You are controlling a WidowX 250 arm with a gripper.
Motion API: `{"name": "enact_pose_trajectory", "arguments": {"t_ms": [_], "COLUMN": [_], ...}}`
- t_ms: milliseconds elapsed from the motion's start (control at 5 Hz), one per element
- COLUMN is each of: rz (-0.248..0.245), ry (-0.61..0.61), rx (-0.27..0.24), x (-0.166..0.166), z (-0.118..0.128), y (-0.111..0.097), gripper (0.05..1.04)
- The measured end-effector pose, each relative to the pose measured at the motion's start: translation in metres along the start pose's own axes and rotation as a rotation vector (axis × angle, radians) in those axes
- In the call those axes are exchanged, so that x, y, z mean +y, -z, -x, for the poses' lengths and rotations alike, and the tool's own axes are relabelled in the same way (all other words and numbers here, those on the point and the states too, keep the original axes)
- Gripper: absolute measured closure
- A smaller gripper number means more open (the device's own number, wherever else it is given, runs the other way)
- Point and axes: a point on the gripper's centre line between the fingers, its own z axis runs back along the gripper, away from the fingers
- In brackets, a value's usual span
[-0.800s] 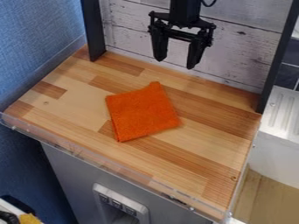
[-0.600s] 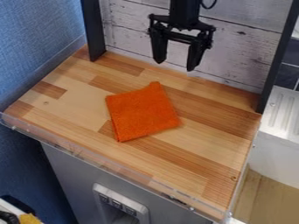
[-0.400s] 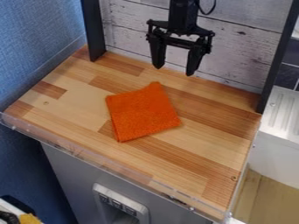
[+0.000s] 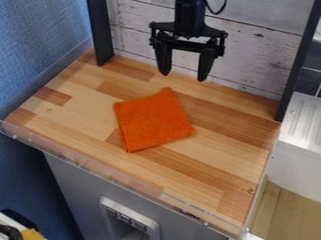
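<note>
The black gripper (image 4: 183, 77) hangs at the back of the wooden work surface, in front of the whitewashed plank wall. Its two fingers stand wide apart with nothing between them. An orange cloth (image 4: 153, 120) lies folded into a rough square near the middle of the wooden surface (image 4: 219, 140), one corner pointing toward the back. The cloth is below the gripper in the view and apart from it.
Dark posts stand at the back left (image 4: 100, 33) and back right (image 4: 294, 70). A clear plastic lip (image 4: 113, 173) runs along the front edge. A white ribbed unit (image 4: 302, 126) stands beyond the right side, and a blue wall rises at left.
The gripper has come down a little and then shifted slightly left, with its fingers still apart. The orange cloth has not moved.
</note>
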Motion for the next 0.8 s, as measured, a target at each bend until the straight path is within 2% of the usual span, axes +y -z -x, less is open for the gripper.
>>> {"name": "enact_pose_trajectory", "arguments": {"t_ms": [200, 400, 600, 800], "rz": [0.006, 0.006, -0.001, -0.011], "ry": [-0.048, -0.091, -0.13, -0.149], "rx": [-0.041, -0.058, -0.049, -0.033], "x": [0.003, 0.006, 0.011, 0.015], "z": [0.01, 0.018, 0.019, 0.021], "y": [-0.008, -0.009, -0.01, -0.012], "gripper": [0.085, 0.085, 0.085, 0.127]}}
